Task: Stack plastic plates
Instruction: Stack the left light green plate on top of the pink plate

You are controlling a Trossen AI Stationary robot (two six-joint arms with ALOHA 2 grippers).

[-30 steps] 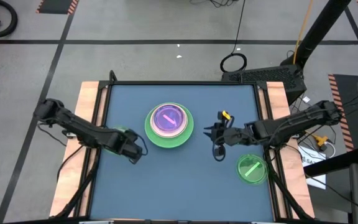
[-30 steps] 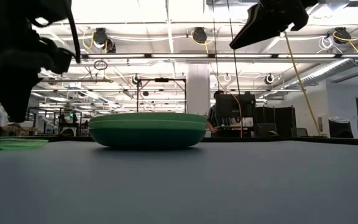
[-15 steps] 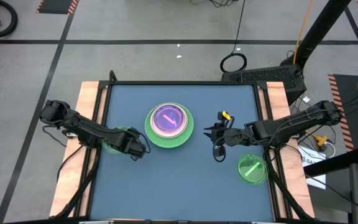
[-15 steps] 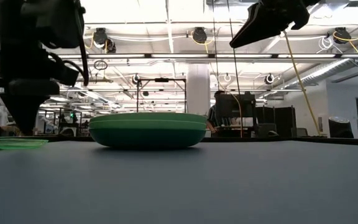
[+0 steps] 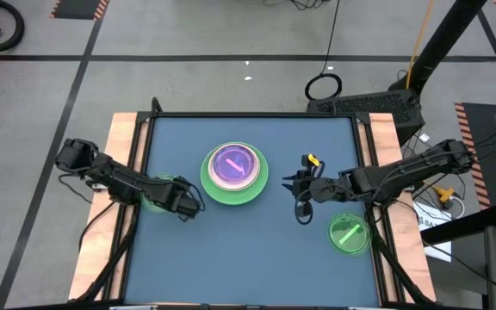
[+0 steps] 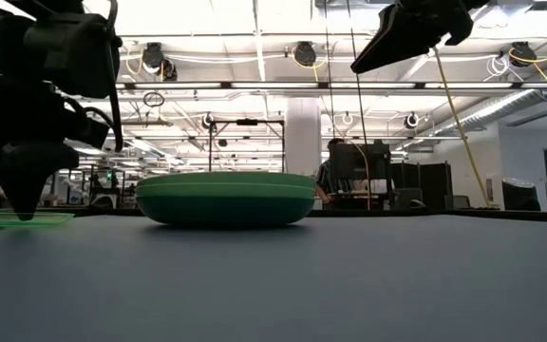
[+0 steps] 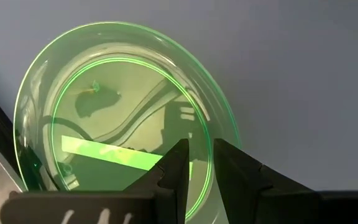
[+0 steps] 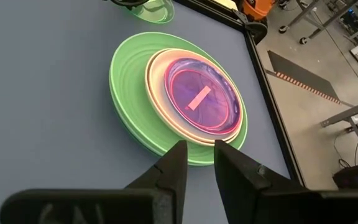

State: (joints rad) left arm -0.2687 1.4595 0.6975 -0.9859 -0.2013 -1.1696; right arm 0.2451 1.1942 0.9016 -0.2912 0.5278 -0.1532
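A stack of plastic plates sits mid-table: a large green plate at the bottom, cream ones above it, and a translucent pink plate on top. At the left edge a translucent green plate with a stripe lies flat on the mat. My left gripper points down at this plate's right side, narrowly open, with both fingers over the plate. Another striped green plate lies near the front right. My right gripper hangs high, right of the stack, narrowly open and empty. My left gripper comes from above, pointing steeply down, its fingertips at the level of the green plate. One finger stands over the plate's well and one over its rim. I cannot tell whether they touch it. The plate lies flat on the mat.
The blue mat has free room along the front and between the stack and the right plate. Wooden rails border the table's left and right sides. Cables and a stand lie on the floor beyond the far edge.
My left gripper has come down onto the left green plate and tipped to point more steeply down; its gap is unchanged. The plate has stayed flat where it was.
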